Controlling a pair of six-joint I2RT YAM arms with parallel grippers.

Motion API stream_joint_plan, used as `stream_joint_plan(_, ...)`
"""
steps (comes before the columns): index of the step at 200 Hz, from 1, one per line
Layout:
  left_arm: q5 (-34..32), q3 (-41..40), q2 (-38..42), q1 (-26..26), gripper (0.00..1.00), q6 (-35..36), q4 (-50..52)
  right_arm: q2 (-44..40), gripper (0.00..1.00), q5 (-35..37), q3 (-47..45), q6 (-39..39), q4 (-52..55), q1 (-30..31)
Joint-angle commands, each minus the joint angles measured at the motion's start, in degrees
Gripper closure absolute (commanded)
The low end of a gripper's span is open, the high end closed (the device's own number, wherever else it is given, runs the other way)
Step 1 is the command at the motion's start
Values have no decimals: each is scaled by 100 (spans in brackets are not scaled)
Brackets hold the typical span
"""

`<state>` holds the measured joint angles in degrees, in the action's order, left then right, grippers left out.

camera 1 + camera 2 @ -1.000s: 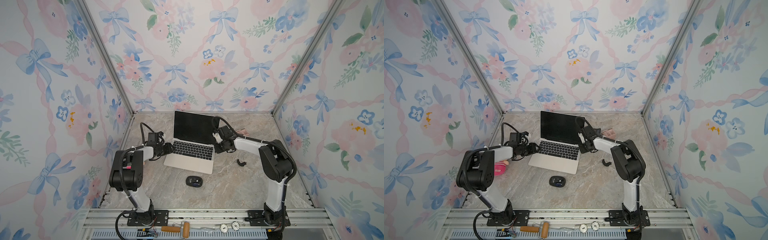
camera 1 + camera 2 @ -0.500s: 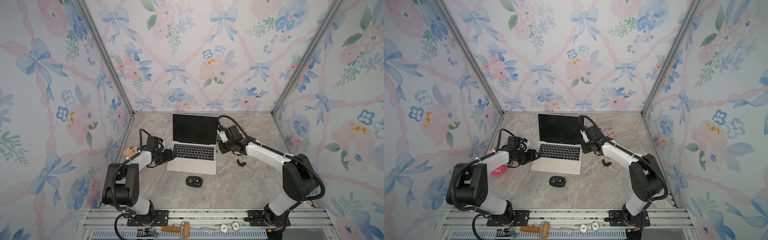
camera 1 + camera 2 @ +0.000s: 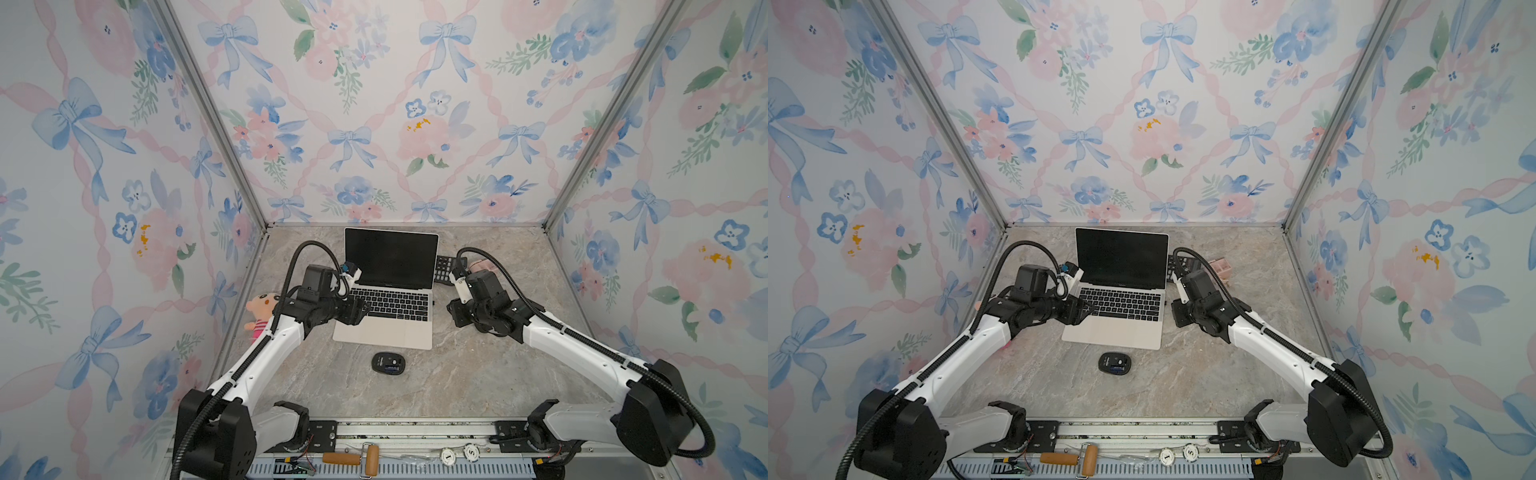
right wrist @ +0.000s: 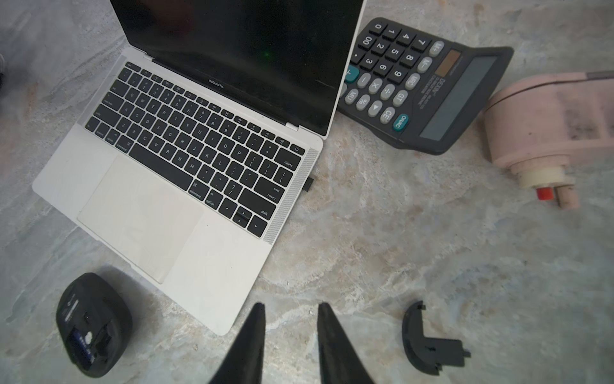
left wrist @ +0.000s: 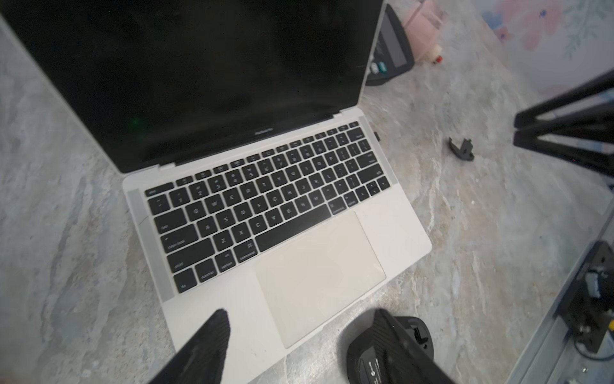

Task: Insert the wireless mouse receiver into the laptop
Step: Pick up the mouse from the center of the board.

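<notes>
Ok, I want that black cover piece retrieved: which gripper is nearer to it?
Right. The right gripper hangs beside the black cover piece; the left gripper is across the laptop, at its other side.

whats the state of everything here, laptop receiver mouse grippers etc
laptop: lid open, screen dark
wireless mouse receiver: plugged into the laptop's side, only a stub showing
mouse: upside down, battery bay uncovered
cover piece: off, lying loose on the table
calculator: flat, display blank
left gripper: open, empty
right gripper: open, empty
</notes>
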<state>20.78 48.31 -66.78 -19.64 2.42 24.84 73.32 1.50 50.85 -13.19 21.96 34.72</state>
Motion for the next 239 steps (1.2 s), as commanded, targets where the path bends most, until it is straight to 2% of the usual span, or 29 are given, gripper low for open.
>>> stream_joint_plan(1, -173, -274, 325, -796, 24, 1499, 192, -282, 66, -261, -372, -642, 8, 67)
stream_joint_plan(26, -680, -859, 604, -1911, 3, 2712, 38, -572, 62, -575, -769, -954, -98, 70)
stream_joint_plan(37, -891, -1057, 568, -2186, 2, 3139, -45, -654, 61, -679, -912, -1026, -125, 57)
stream_joint_plan(61, -1000, -1175, 39, -2326, 2, 3416, -134, -920, 56, -833, -1250, -1206, -156, -31)
stream_joint_plan(99, -1409, -1222, -990, -2659, 2, 3729, -597, -1507, 52, -1141, -1872, -1610, -411, -484)
stream_joint_plan(131, -1286, -1036, -1712, -2659, 2, 3859, -759, -1886, 49, -1146, -2083, -1676, -334, -606)
stream_joint_plan(159, -1226, -952, -1965, -2659, 12, 3843, -681, -1906, 46, -1305, -2021, -1636, -277, -675)
stream_joint_plan(209, -983, -803, -2076, -2659, 40, 3678, -498, -1583, 43, -1378, -1602, -1466, 171, -681)
stream_joint_plan(239, -783, -664, -2112, -2676, 50, 3431, -459, -1436, 43, -1681, -1644, -1706, -1, -686)
